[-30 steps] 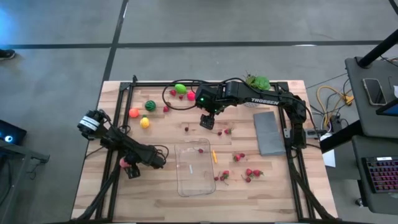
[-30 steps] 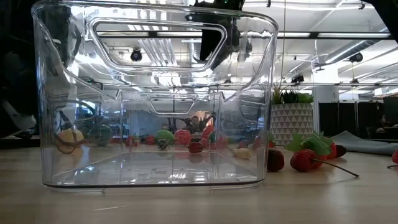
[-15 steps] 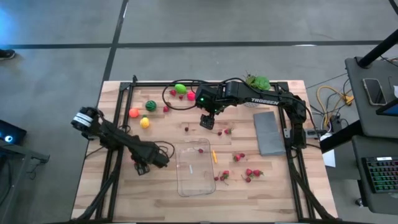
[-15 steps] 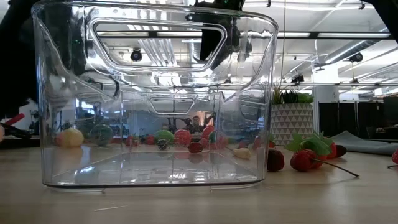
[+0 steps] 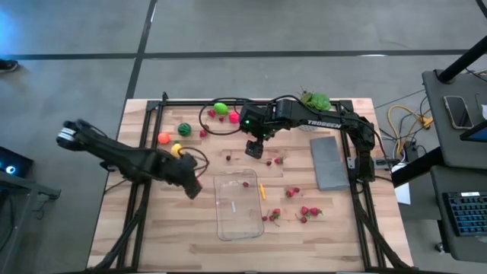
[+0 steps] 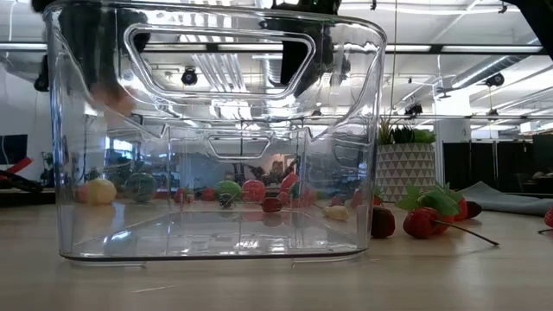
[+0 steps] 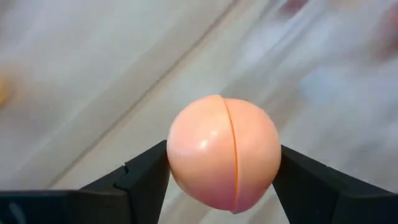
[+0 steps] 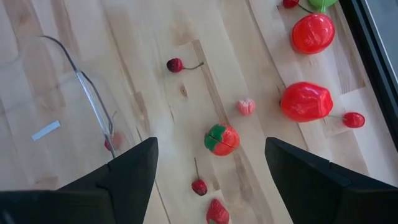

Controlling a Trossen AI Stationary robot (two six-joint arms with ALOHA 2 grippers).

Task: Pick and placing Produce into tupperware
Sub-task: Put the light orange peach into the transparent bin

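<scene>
My left gripper [image 5: 192, 188] hovers just left of the clear tupperware [image 5: 240, 205], shut on a peach-coloured toy ball [image 7: 211, 143]. The tupperware stands on its base on the table and fills the low view [image 6: 216, 138]; a small red piece [image 5: 246, 183] shows within its outline. My right gripper [image 5: 253, 148] is open above the table's middle, over small produce such as a red-and-green piece [image 8: 222, 139]. Larger produce lies far left: green [image 5: 221, 108], orange [image 5: 163, 138], yellow [image 5: 177, 150]. Tiny red pieces [image 5: 308, 211] lie right of the tupperware. My left gripper pinches the peach ball between its two fingers [image 7: 146, 171], one on each opposite side [image 7: 186, 168], with the ball's seam running between them. The fingers reach in from the table's left, slanting down. The ball is lifted clear of the table.
A flat grey slab [image 5: 329, 162] lies on the right side, with a potted plant [image 5: 314, 99] at the far edge. A black cable loops [image 5: 209, 125] near the far-left produce. A black frame borders the table. Bare wood lies near and left of the tupperware.
My left gripper has kept its hold on the ball while swinging from the near-left part of the table toward the right and far side, rising and ending beside the tupperware's left wall. The left arm has stretched out. My right arm has kept still.
</scene>
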